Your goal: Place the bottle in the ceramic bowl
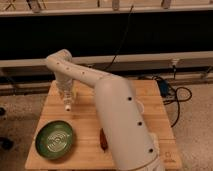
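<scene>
Bottle (66, 100) left of centre in frame, hanging cap-down under gripper (65, 94), well clear of tabletop (85, 120). Fingers clenched on ribbed body. Ceramic bowl (41, 136) at lower left, below bottle in frame, apart from it, empty.

Step in hand, by judgement: carry to bowl. Keep grip firm; thin plastic may slip. Bring cap over bowl's centre rings, lower until near bottom, then release. Avoid clipping near rim. Small reddish object (102, 140) right of bowl, off path.
</scene>
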`<action>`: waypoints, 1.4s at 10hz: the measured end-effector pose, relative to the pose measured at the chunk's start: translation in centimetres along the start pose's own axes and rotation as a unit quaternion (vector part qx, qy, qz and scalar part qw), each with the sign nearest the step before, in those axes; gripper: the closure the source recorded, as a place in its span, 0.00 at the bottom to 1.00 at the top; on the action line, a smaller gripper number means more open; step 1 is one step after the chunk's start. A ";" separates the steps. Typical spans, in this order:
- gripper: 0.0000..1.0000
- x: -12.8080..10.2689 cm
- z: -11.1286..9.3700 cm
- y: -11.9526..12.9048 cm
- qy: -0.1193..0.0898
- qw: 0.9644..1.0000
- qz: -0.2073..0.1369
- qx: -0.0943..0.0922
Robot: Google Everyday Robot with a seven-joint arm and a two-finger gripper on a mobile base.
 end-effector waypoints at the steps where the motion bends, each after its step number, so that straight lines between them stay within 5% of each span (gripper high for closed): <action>1: 1.00 -1.3 -0.8 -0.1 -0.003 1.000 -0.009 0.003; 5: 1.00 -6.1 -2.9 -1.5 -0.006 0.999 -0.046 0.023; 8: 1.00 -11.8 -2.4 -2.5 -0.010 0.997 -0.064 0.032; 12: 1.00 -16.2 -1.5 -3.1 -0.016 0.996 -0.076 0.034; 14: 0.87 -18.5 -1.0 -2.9 -0.018 0.996 -0.080 0.041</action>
